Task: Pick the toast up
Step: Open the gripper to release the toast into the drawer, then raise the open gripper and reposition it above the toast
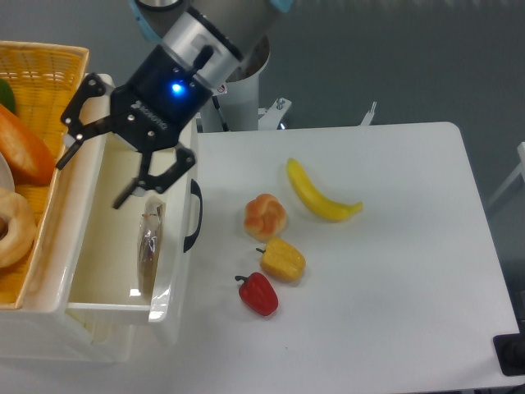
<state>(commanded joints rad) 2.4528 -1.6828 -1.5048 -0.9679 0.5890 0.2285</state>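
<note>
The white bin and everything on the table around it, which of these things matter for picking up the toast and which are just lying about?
Part of the job:
- flat brown plastic-wrapped toast, on edge against the bin's right wall
- open black two-finger gripper, above it, holding nothing
- white plastic bin holding the toast

Just lying about:
- yellow banana
- round orange-white bun
- yellow pepper
- red pepper
- yellow wicker basket

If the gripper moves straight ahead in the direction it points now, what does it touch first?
The open gripper points down and to the left, across the white bin. It would probably meet the bin's left wall or the wicker basket first, left of the toast leaning on the right wall, though depth is unclear.
</note>
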